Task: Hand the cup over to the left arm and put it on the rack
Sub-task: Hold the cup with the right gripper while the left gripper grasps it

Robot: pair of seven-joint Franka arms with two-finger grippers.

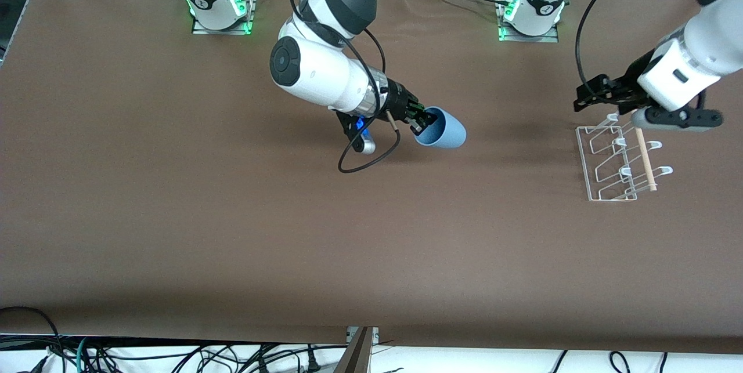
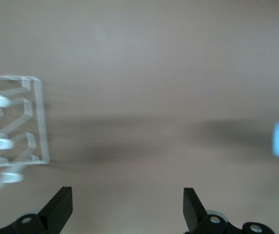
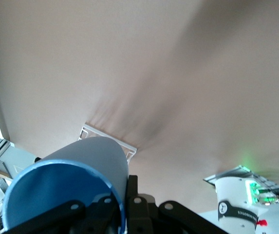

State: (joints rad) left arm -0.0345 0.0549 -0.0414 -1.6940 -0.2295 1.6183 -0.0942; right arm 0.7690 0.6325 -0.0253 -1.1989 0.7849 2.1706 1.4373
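Bare brown surface [image 1: 232,257] nearest the camera, the cup carried above its middle.

The right gripper [image 1: 422,120], clamped on the rim of the light-blue cup [image 1: 444,129], holds it tilted with its base toward three o'clock. The left gripper [image 1: 592,97] moves with fingers apart over the twelve-o'clock end of the rack [image 1: 615,164]. The rack sits on the surface at three o'clock from the cup, well apart; cables [image 1: 174,355] trail along the six-o'clock edge.
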